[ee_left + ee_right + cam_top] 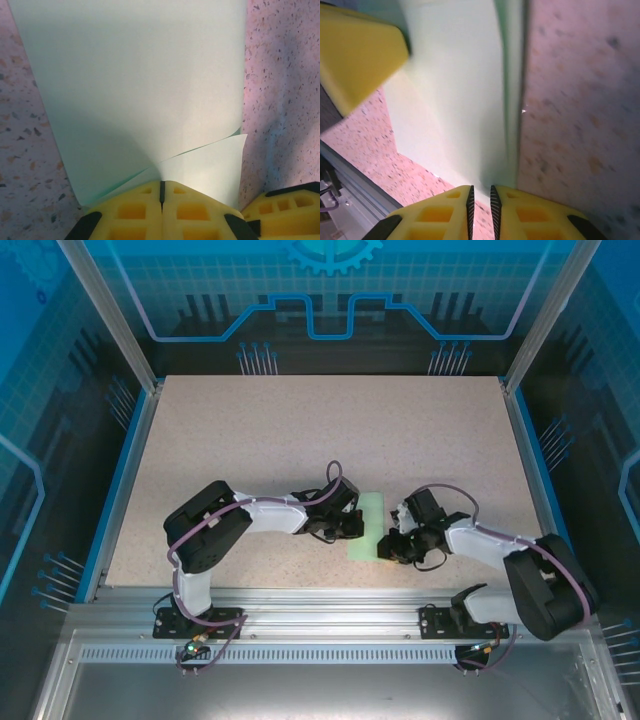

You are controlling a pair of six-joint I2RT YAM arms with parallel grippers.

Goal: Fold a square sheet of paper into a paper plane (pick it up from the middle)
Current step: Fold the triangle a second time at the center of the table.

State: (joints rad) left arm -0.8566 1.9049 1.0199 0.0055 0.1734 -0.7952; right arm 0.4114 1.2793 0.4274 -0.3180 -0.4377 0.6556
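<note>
Top external view: the sheet of paper (368,525), folded to a narrow strip, lies on the desk (300,430) near its front edge, between both arms. The left jaws are pressed together on its layered edge; the right jaws stand a slit apart at the opposite fold, where a grip cannot be told. The crease is best sharpened with one side anchored and layers aligned.

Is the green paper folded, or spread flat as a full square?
Folded. From above, the paper is a narrow strip, and the left wrist view shows two overlapping layers.
</note>
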